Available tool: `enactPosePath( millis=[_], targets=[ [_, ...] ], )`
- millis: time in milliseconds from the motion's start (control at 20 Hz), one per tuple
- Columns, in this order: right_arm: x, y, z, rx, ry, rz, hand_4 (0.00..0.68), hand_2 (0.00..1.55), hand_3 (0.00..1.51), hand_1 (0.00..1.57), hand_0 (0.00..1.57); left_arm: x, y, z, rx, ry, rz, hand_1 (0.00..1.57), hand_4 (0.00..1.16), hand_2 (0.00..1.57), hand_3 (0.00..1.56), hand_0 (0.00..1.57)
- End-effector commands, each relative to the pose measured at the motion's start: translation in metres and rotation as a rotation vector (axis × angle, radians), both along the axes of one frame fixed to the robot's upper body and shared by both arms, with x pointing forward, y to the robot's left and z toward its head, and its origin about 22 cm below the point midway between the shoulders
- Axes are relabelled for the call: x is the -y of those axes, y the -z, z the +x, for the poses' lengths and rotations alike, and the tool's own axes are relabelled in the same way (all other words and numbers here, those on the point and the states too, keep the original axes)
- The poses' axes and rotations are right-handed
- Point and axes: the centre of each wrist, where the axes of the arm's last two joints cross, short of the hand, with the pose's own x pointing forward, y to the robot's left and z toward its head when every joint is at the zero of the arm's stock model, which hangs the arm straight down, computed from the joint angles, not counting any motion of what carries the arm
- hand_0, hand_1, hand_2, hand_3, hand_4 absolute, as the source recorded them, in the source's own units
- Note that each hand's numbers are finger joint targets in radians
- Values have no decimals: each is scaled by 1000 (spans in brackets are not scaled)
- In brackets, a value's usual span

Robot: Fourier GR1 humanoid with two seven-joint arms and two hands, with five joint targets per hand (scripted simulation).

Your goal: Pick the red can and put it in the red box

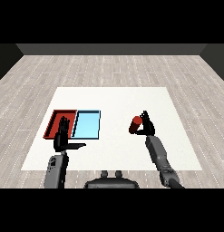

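From the head view we see a white desk (113, 97) standing on a pale plank floor (109, 68), with two trays lying side by side on its left half: the red tray (55, 116) at the far left and the light blue tray (88, 125) touching its right edge. We find the red can (135, 125) on the right half of the desk, well apart from both trays, upright. The right hand (146, 126) is at the can's right side, its black fingers (144, 116) still open beside the can, so we read this hand as not yet holding the can; we cannot tell whether the can's base rests on the desk or is lifted off it. The grey right forearm (159, 156) runs in from the lower right corner to that hand. On the other side, the left hand (63, 136) holds nothing: its fingers are straight and point away from us, the thumb (78, 146) stuck out sideways to the right, and the fingertips overlap the red tray near its far edge in our view, close to where the two trays meet. We cannot tell whether that hand touches the tray or hangs above it. The grey left forearm (56, 170) rises from the lower left corner.
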Motion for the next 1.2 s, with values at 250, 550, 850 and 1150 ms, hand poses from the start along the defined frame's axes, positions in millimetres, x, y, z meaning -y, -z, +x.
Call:
enactPosePath(
  millis=[250,550,850,1150],
  targets=[
    [-4,-13,13,14,-19,-14,0,0,0,0,0,-5,1,3,11,0,0,0,0,0,0,0],
    [-12,-11,26,0,-9,-4,0,0,0,0,0,0,-3,15,2,8,-29,0,0,0,0,0],
    [-11,-16,23,-17,-1,10,0,0,0,0,0,5,-4,-6,22,-5,-9,0,0,0,0,0],
    [-22,-26,44,-30,-14,-11,0,0,0,0,0,-10,2,14,6,-10,2,0,0,0,0,0]
  ],
)
